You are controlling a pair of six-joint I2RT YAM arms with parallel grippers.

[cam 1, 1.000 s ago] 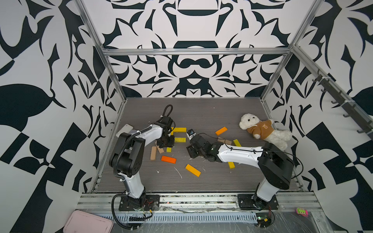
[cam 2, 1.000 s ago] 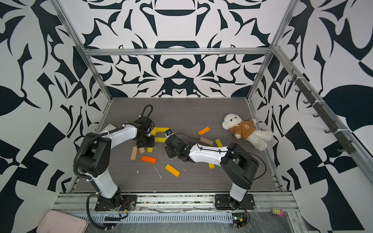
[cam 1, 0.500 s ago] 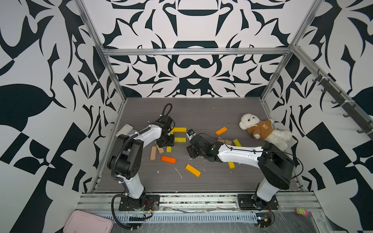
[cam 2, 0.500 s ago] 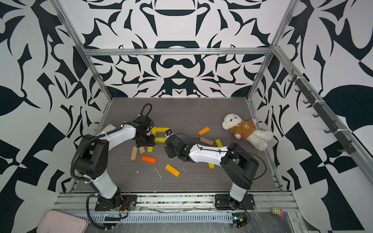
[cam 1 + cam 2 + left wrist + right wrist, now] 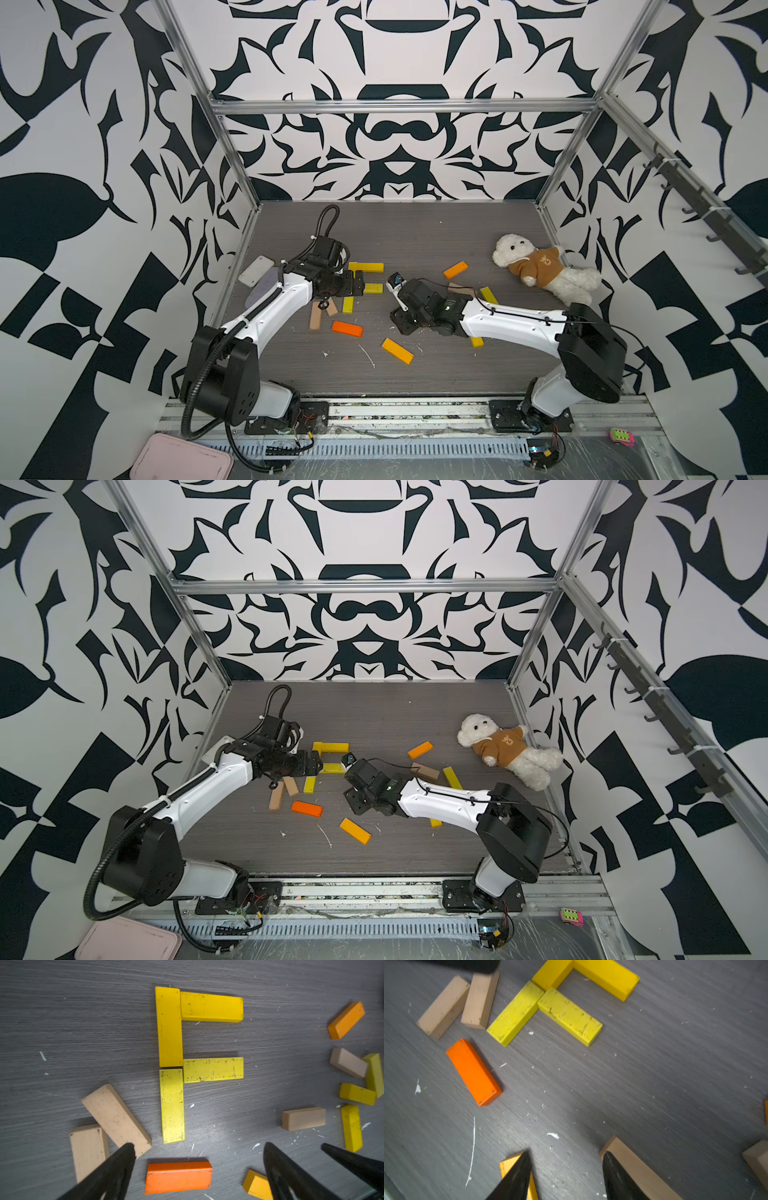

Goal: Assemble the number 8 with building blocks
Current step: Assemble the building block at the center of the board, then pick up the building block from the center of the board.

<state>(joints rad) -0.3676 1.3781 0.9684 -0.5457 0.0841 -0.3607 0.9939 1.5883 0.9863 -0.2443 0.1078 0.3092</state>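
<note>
Four yellow blocks [image 5: 169, 1028] are lying flat in an F shape, edges touching, just ahead of the left gripper [image 5: 198, 1146], which is standing wide open and gripping nothing. One orange block [image 5: 178, 1177] is lying near its fingertips, with two tan blocks [image 5: 116, 1118] beside one finger. The right gripper [image 5: 566, 1154] is hanging part open and empty, the F well ahead of it.

Black-and-white patterned walls [image 5: 124, 124] on three sides, aluminium frame bars [image 5: 399, 106] along edges. Grey wood-grain floor [image 5: 415, 232], white specks. Dark hook rail [image 5: 706, 212] on side wall. Even light.
</note>
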